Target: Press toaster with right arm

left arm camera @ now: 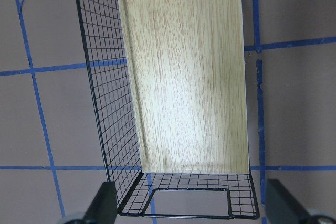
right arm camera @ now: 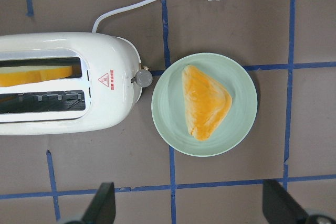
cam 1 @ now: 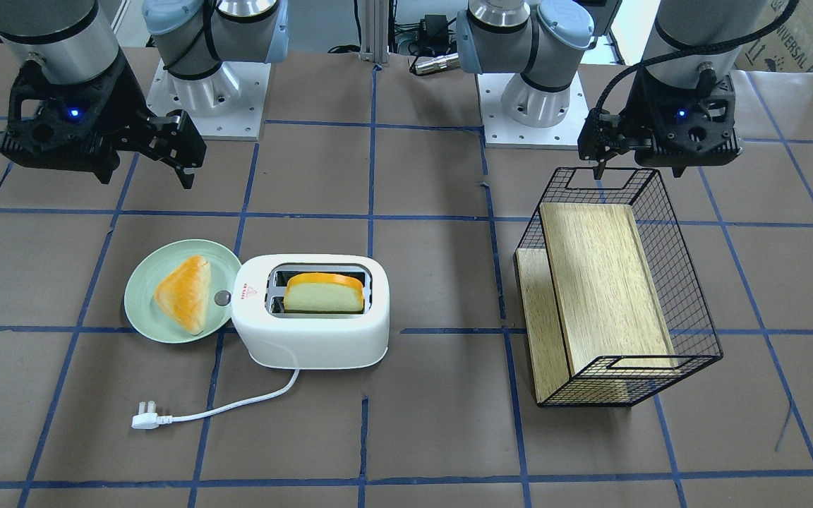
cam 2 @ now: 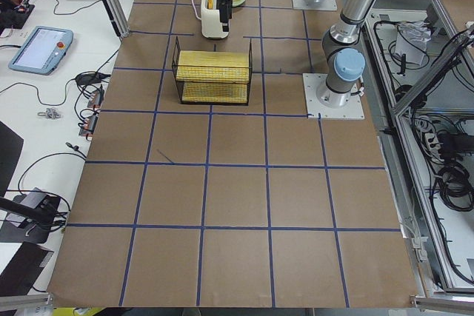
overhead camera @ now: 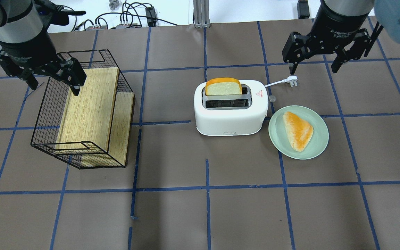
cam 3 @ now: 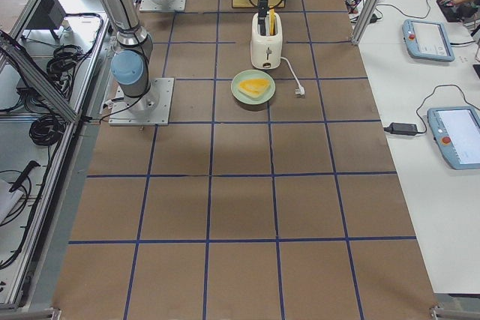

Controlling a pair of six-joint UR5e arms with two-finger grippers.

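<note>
The white toaster (overhead camera: 231, 121) stands mid-table with a slice of bread (overhead camera: 223, 86) upright in its far slot. Its grey knob (right arm camera: 144, 78) faces the pale green plate (overhead camera: 319, 146). Its cord ends in a plug (overhead camera: 292, 80). My right gripper (overhead camera: 313, 64) is open and empty. It hangs above the table beyond the plug, apart from the toaster. In the right wrist view its fingertips (right arm camera: 105, 203) frame the toaster's knob end (right arm camera: 113, 108) and the plate (right arm camera: 241, 124). My left gripper (overhead camera: 52, 81) is open and empty over the wire basket (overhead camera: 47, 114).
A triangular pastry (overhead camera: 297, 130) lies on the plate, which touches the toaster's knob end. The black wire basket stands upright with a wooden board (overhead camera: 92, 104) inside, left of the toaster. Brown paper with blue tape lines covers the table.
</note>
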